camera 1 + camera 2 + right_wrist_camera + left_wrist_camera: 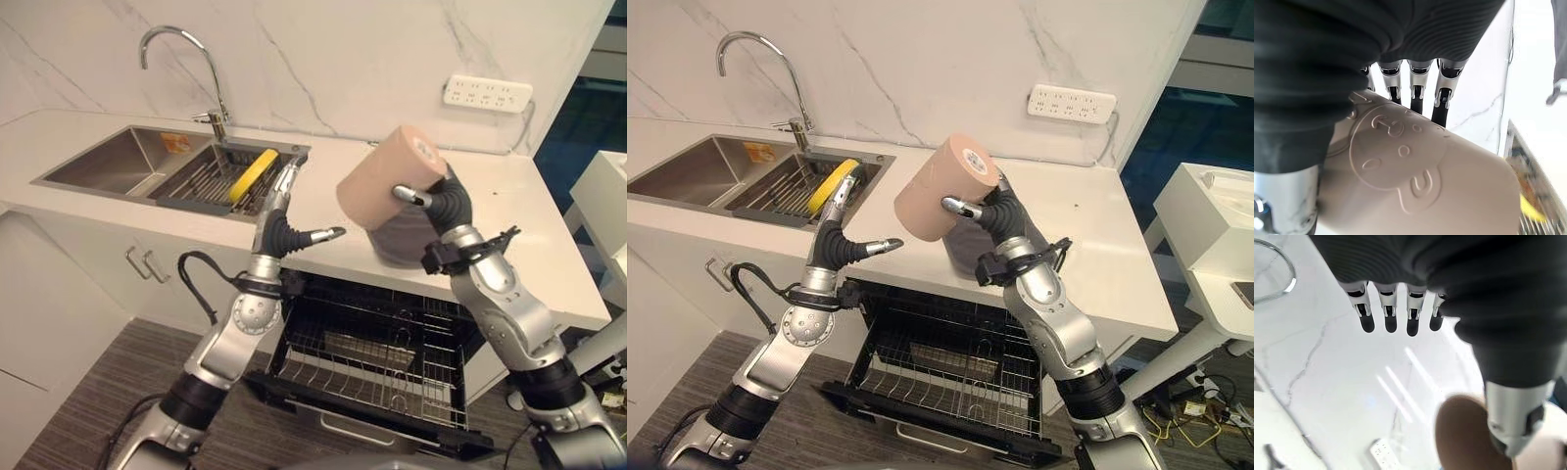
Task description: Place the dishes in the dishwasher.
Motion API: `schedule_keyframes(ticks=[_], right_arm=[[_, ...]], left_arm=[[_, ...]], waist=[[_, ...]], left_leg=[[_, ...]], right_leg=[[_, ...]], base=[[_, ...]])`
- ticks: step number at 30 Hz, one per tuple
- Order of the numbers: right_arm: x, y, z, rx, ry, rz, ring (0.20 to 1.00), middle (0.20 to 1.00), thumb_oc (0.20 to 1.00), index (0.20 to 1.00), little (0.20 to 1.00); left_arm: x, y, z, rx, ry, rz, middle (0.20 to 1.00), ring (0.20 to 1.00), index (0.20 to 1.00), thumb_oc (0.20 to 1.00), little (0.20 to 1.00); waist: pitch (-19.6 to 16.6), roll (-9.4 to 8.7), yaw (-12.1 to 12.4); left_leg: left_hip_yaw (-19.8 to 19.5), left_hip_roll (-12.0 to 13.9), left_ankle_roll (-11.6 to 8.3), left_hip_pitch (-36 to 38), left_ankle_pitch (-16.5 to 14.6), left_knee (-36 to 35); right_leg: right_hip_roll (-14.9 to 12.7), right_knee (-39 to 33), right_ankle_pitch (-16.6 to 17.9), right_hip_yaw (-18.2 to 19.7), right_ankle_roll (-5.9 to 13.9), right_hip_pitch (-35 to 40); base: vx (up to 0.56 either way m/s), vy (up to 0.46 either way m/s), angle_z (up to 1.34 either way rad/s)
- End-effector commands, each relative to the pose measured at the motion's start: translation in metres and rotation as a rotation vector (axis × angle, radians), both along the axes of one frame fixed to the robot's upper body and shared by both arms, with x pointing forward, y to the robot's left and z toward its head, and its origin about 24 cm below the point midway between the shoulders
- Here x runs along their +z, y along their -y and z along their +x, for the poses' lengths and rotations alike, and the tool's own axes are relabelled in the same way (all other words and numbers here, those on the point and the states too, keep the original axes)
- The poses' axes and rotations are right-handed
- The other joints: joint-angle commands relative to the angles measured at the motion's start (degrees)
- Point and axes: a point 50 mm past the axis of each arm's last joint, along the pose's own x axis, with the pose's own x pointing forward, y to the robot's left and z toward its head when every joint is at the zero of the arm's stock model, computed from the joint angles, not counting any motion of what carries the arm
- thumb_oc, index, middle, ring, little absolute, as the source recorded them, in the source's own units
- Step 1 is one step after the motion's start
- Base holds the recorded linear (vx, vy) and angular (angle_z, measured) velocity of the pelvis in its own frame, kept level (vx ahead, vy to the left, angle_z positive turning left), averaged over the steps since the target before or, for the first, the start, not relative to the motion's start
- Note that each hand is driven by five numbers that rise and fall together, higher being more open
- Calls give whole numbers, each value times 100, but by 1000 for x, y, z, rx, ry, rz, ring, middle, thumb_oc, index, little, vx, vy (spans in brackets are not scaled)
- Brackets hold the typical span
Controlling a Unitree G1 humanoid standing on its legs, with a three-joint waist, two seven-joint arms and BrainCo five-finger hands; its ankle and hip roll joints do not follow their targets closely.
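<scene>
A tan cup (942, 186), held tilted in the air above the counter (1087, 245), sits in the robot's right hand (994, 217), thumb and fingers clamped round it. The step in hand looks like the carry: cup lifted, not yet racked. Next move prob. calls for lowering it past the counter edge into the open dishwasher (950, 377) rack below. The left hand (843, 240) hovers, fingers straight, at the counter's front edge by the sink (696, 171), w/ a yellow dish (828, 184) in the sink's rack.

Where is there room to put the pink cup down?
The right hand grips the pink cup. Bare counter lies below the wall socket. The dishwasher rack has open room. The sink rack beside the yellow dish is crowded.
</scene>
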Motion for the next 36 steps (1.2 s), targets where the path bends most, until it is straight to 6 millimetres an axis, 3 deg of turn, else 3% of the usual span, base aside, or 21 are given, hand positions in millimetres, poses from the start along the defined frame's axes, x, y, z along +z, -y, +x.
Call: schedule_keyframes(ticks=[1,6,10,13,17,19,20,22,23,25,28,29,31,36], right_arm=[[42,10,-4,-46,225,66,200,200,200,200,200],[36,25,-5,-106,211,59,200,200,200,200,200],[33,43,-13,-149,226,20,200,200,200,200,200],[34,56,-19,-209,260,30,200,200,200,200,200],[23,69,-41,-221,275,96,200,200,200,200,200],[21,72,-46,-219,289,100,200,200,200,200,200],[24,75,-45,-230,324,97,200,200,200,200,200],[28,75,-44,-229,356,91,200,200,200,200,200],[29,78,-46,-231,362,82,200,200,200,200,200],[32,82,-50,-228,352,63,200,200,200,200,200],[35,82,-49,-231,346,28,200,200,200,200,200],[36,83,-47,-240,338,11,200,200,200,200,200],[40,82,-42,-226,331,-9,200,200,200,200,200],[32,77,-44,-201,311,-28,200,200,200,200,200]], left_arm=[[38,-2,1,-51,167,0,1000,1000,1000,1000,1000],[35,-14,-5,-36,151,-22,1000,1000,1000,1000,1000],[27,-32,-16,-32,97,-67,1000,1000,1000,1000,1000],[37,-32,-20,-129,142,-92,1000,1000,1000,1000,1000],[51,-34,-29,-179,207,-44,1000,1000,1000,1000,1000],[56,-40,-31,-188,211,-57,1000,1000,1000,1000,1000],[59,-40,-29,-181,232,-57,1000,1000,1000,1000,1000],[59,-41,-25,-160,237,-77,1000,1000,1000,1000,1000],[59,-44,-23,-151,221,-99,1000,1000,1000,1000,1000],[53,-49,-26,-131,192,-128,1000,1000,1000,1000,1000],[46,-48,-28,-101,177,-176,1000,1000,1000,1000,1000],[43,-49,-28,-89,176,-202,1000,1000,1000,1000,1000],[41,-51,-31,-73,183,-207,1000,1000,1000,1000,1000],[44,-53,-36,-66,203,-151,1000,1000,1000,1000,1000]], waist=[[172,-150,134],[178,-145,161],[286,-168,214],[484,-208,145],[780,-308,-108],[938,-320,-181],[1024,-321,-161],[1047,-338,-173],[1010,-338,-157],[953,-330,-172],[979,-330,-138],[1007,-367,-56],[1031,-348,37],[914,-188,-19]], left_leg=[[10,12,89,245,-410,37],[12,-24,102,285,-419,37],[43,-246,133,233,-459,331],[54,-361,204,24,-585,470],[200,-493,367,142,-592,189],[270,-468,501,134,-609,202],[273,-435,592,19,-595,239],[300,-402,567,-41,-571,214],[325,-357,524,-93,-509,209],[366,-304,426,-138,-443,332],[506,-241,280,-410,-495,946],[253,-288,238,-585,-600,1282],[-125,-322,222,-669,-677,1345],[-56,-400,288,-220,-534,640]], right_leg=[[-292,35,-409,57,50,260],[-279,35,-406,85,32,252],[-293,35,-376,268,5,232],[-487,35,-229,339,184,80],[-730,408,275,357,403,-400],[-563,1106,92,354,382,-649],[-342,1542,-156,398,271,-797],[-289,1393,-242,416,204,-893],[-194,1170,-464,338,111,-759],[-36,887,-584,374,-60,-527],[24,709,-580,325,-261,-356],[12,717,-603,372,-305,-303],[10,807,-694,423,-320,-305],[-23,967,-756,372,-167,-331]], base=[[0,0,0],[12,14,0],[63,129,-4],[-30,195,-8],[-77,80,-27],[-247,-89,-58],[-300,-204,-54],[-195,-248,-35],[-57,-250,-17],[4,-235,2],[-57,-135,3],[-104,-32,-10],[-104,116,-8],[-22,168,-36]])
